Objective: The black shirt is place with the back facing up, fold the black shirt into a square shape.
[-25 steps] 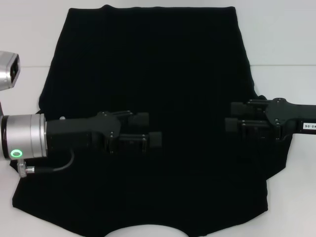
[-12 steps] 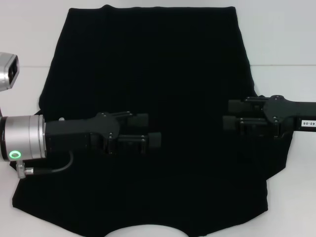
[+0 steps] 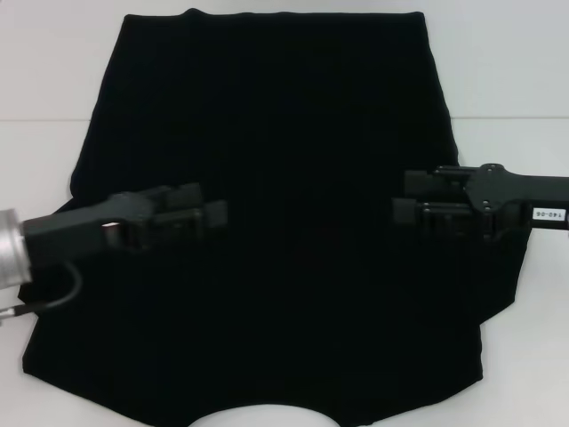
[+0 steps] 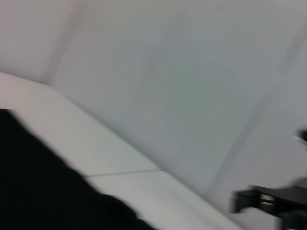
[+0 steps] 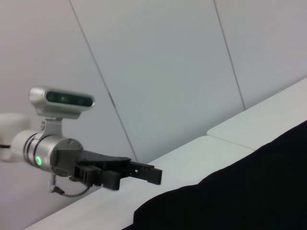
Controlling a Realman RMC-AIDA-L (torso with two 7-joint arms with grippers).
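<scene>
The black shirt [image 3: 276, 213] lies spread flat over the white surface [image 3: 507, 71], its straight hem at the far edge and the curved neckline at the near edge, sleeves reaching out to left and right. No fold shows anywhere in it: the body is a single open layer, so by my reading the folding into a square has not yet started, and every fold is left to do (sleeves or sides inward, then the length doubled over).

The left gripper [image 3: 213, 213] hovers over the left half of the shirt, its arm coming in from the left edge. The right gripper [image 3: 400, 200] hovers over the right half, just inside the right sleeve. In the head view both sets of jaws appear as two dark fingers with a thin gap between them, and nothing is gripped; the fabric under them lies undisturbed. How far open they are I cannot tell against the black cloth, though the right wrist view shows the left gripper [image 5: 144, 173] across the shirt with its fingers stretched forward and apart, holding nothing.

Compared with the frame half a second ago, the left gripper has drawn back toward the left and a little farther away, so less of its silver wrist is in view and its tip still sits nearer the shirt's middle than the left sleeve. The right gripper has crept slightly farther and leftward. The shirt itself has not shifted.
</scene>
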